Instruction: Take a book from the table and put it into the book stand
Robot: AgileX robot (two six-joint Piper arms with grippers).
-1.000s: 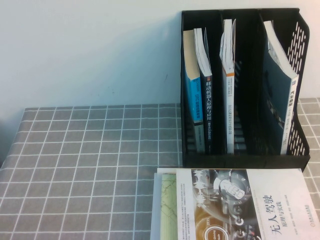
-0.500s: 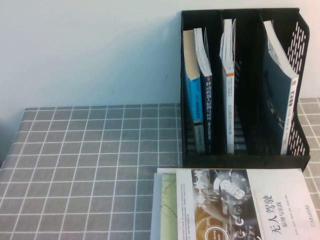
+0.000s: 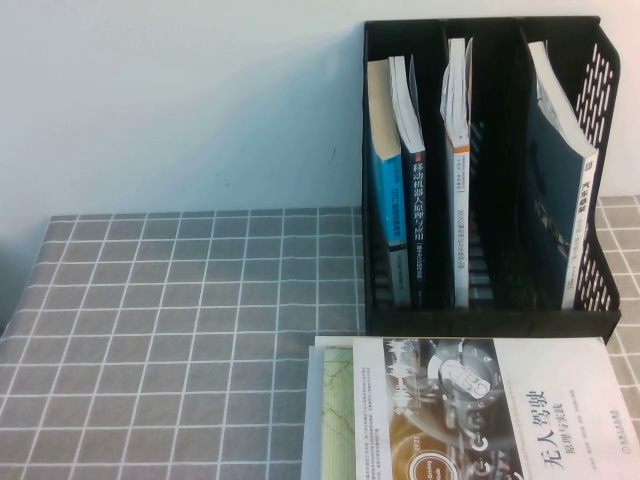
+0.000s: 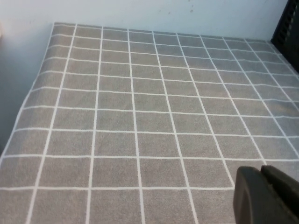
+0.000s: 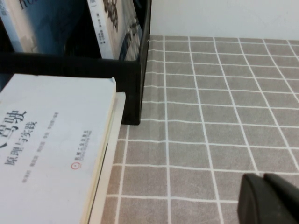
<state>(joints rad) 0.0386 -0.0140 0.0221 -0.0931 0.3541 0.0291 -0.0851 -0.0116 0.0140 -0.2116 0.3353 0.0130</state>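
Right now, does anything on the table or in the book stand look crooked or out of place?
Mostly tidy. In the book stand, the right-slot book leans diagonally. Both grippers, left and right, hang shut over bare cloth.

Four books upright in one book stand (image 3: 590, 310) — seemingly two more stacked flat.

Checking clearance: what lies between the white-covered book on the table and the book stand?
Nothing in the high view: white-covered book nearly meets book stand. Both shut, left gripper and right gripper hover over the table.
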